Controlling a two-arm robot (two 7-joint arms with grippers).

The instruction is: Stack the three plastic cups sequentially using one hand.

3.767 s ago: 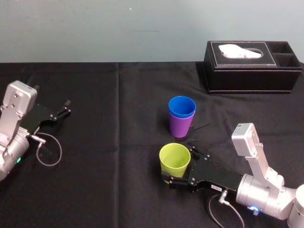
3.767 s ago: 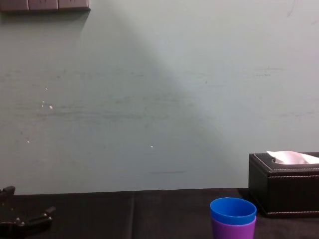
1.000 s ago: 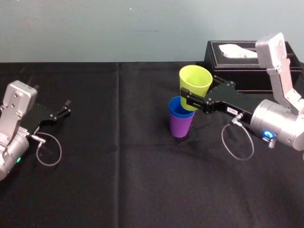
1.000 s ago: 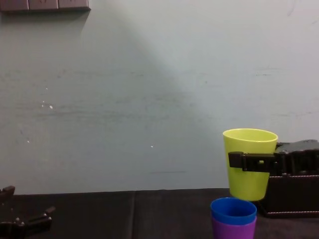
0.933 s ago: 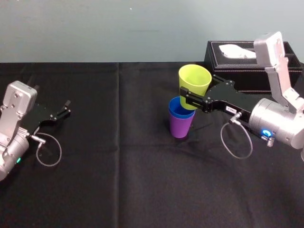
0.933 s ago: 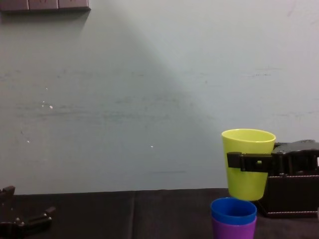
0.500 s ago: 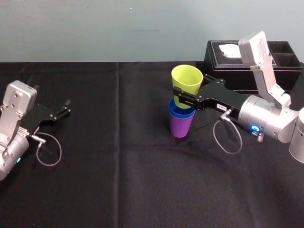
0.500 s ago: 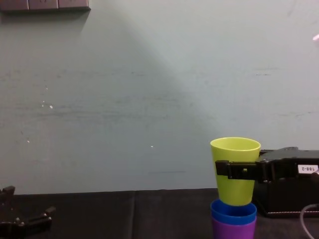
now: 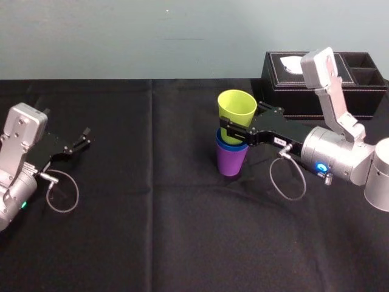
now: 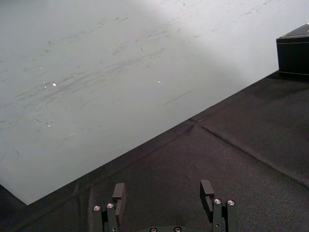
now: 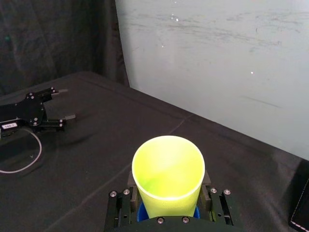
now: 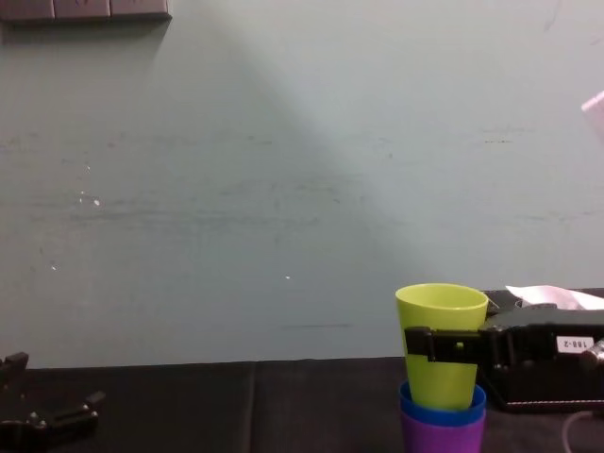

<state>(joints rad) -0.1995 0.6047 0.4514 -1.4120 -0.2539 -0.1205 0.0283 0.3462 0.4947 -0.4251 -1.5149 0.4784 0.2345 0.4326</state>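
The black-draped tabletop [image 9: 152, 231] carries a black tissue box [image 9: 364, 97] at its far right. The right arm reaches in from the right toward the tabletop's middle, and its tool [image 9: 234, 132] pinches the yellow-green cup [image 9: 237, 109] around its mid-wall, one finger on each side. The left tool [image 9: 85, 138] rests at the left side of the tabletop, well apart from the cups, with its fingers spread. The purple cup [image 9: 231, 161] stands upright near the middle with the blue cup [image 12: 444, 411] nested in it. The yellow-green cup is upright and its base sits inside the blue rim; it looks only partly sunk, though how deep it sits is hard to judge.
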